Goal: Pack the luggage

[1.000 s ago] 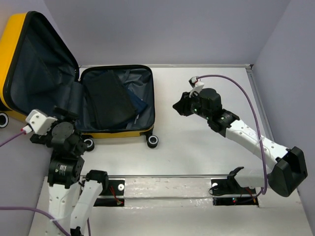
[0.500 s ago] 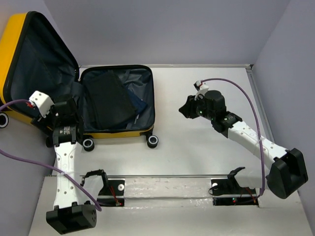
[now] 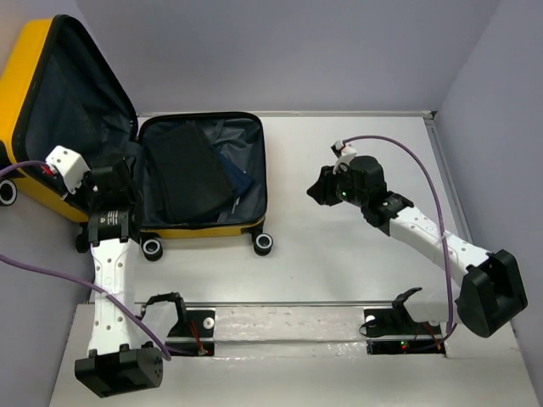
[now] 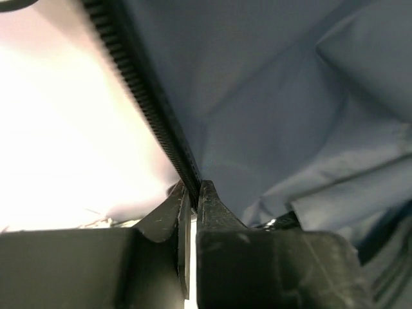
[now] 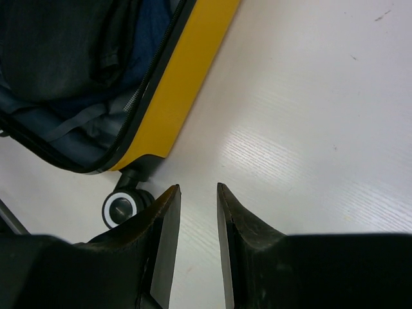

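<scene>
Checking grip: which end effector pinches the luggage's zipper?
The left end effector, shut on the luggage zipper trim; the right end effector hangs open above the table.

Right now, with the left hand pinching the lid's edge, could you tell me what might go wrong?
The left hand pinches only the thin zipper rim of the lid, so it may slip off. The luggage has wheels and the right hand hovers clear of it, so a pull could shift it.

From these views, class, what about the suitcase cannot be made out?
- Top view: luggage lid cut off by the left edge.
- Top view: black clothes hide what lies beneath.
- Left wrist: too close; only zipper trim and lining.
- Right wrist: only one corner and wheel in frame.
</scene>
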